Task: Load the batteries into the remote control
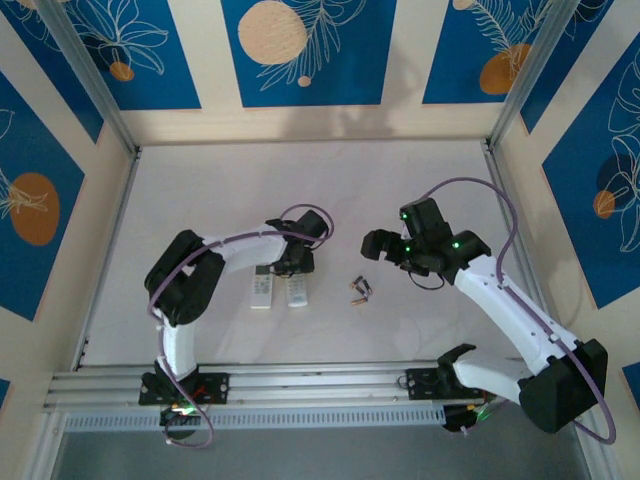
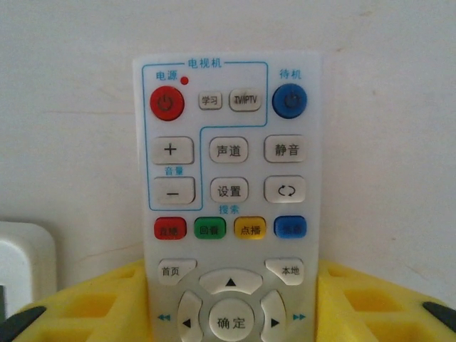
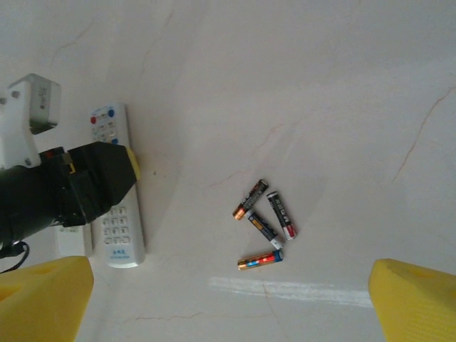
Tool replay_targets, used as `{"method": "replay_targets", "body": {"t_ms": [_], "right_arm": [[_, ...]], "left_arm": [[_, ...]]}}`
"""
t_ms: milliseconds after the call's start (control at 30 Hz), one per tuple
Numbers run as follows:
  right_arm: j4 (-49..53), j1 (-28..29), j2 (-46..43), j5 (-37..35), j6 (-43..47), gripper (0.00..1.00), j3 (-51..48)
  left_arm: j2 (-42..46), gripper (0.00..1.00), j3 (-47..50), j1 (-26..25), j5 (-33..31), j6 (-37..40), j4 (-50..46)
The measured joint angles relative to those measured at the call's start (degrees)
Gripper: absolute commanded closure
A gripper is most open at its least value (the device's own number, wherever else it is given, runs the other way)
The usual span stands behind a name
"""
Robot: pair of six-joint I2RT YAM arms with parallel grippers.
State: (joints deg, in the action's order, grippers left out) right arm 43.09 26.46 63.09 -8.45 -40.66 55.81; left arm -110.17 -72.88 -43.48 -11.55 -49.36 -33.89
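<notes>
A white remote control (image 2: 231,164) with coloured buttons lies face up on the table, lengthwise between my left gripper's yellow fingers (image 2: 356,303). They press against both of its long edges. My left gripper (image 1: 295,266) sits low over this remote (image 1: 297,291), shut on it. Several small dark batteries (image 3: 263,226) with copper ends lie loose in a cluster to the right of it (image 1: 360,290). My right gripper (image 1: 377,244) hovers above and slightly behind the batteries. It is open wide, its yellow fingers (image 3: 44,299) far apart and holding nothing.
A second white remote (image 1: 262,291) lies just left of the gripped one, parallel to it, its corner (image 2: 21,260) beside my left finger. Aluminium posts and patterned walls enclose the white table (image 1: 300,190). The rail (image 1: 320,385) carrying the arm bases runs along the near edge.
</notes>
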Motion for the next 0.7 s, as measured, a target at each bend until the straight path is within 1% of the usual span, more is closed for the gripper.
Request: {"method": "replay_targets", "body": {"t_ms": [133,233,300,400,500,600,700], "right_arm": [[-1.51,-2.12,-0.74,4.98,-0.22,0.01,0.61],[-3.96,-5.27,-1.27,10.25,-1.05,0.01,1.88],[-7.41,-7.52,-2.14,14.64,-1.9,0.01,2.25],[-13.88,-9.68,-3.96,21.07,-2.99,0.01,1.95],[-23.21,-10.14,-6.05,28.55,-4.68,0.01,0.31],[-32.72,-9.99,-6.64,35.01,-6.86,0.01,-1.66],[-40.22,-9.35,-6.1,39.34,-9.03,0.01,-2.95]], "left_arm": [[2.75,0.64,0.15,1.33,4.68,1.53,2.34],[8.44,0.65,0.2,2.99,9.84,3.56,6.58],[13.35,0.65,0.17,4.26,13.84,5.09,10.95],[19.8,0.65,0.07,5.79,20.33,6.49,19.06],[23.61,0.65,0.02,7.08,27.17,5.86,28.57],[24.72,0.64,-0.04,7.8,33.33,2.71,38.71],[24.59,0.65,-0.02,7.87,38.34,-2.05,48.04]]}}
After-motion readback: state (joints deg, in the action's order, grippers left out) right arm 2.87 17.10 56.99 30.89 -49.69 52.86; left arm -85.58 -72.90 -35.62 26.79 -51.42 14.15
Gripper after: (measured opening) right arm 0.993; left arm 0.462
